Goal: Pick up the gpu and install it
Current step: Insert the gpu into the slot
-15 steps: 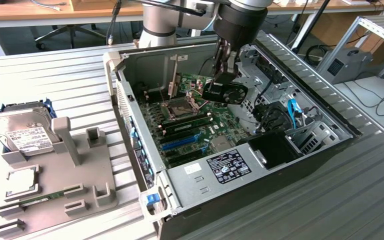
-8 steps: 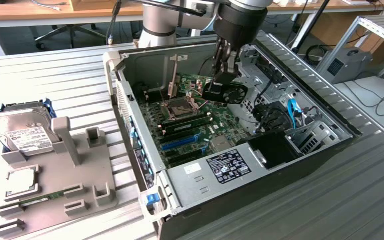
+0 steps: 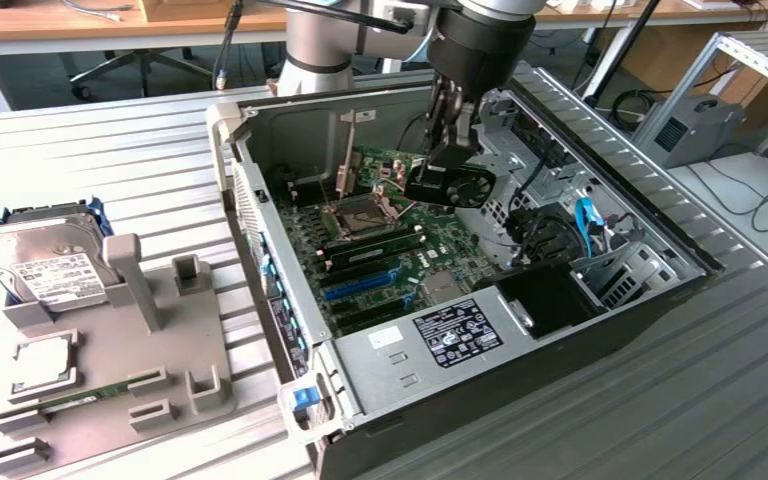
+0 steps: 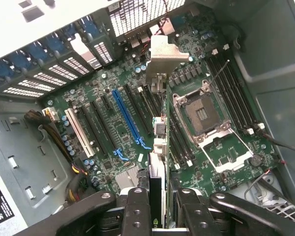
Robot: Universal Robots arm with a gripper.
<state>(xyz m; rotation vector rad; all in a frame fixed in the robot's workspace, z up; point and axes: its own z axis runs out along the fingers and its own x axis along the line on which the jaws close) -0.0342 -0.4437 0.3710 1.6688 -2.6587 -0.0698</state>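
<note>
The pincer (image 3: 448, 160) is clamped on the gpu (image 3: 448, 186), its fingers (image 4: 137, 211) pressing on both flat faces of the card, which the wrist view shows edge-on with its silver bracket (image 4: 163, 55) at the far end. In the exterior view the card hangs in the upper middle of the frame, inside the open computer case (image 3: 357, 375), above the motherboard (image 3: 398, 235) and not yet seated. In the wrist view the blue slot (image 4: 128, 117) lies just beside the card's line, toward the frame's left, and the empty CPU socket (image 4: 202, 114) sits to the right.

The card looks light and stiff but fragile: the fan and bare board would not take squeezing, so holding by the flat faces near the upper edge seems soundest.

At the exterior view's left, a grey fixture (image 3: 117, 380) on the worktop (image 3: 117, 150) carries a hard drive (image 3: 48, 268).
</note>
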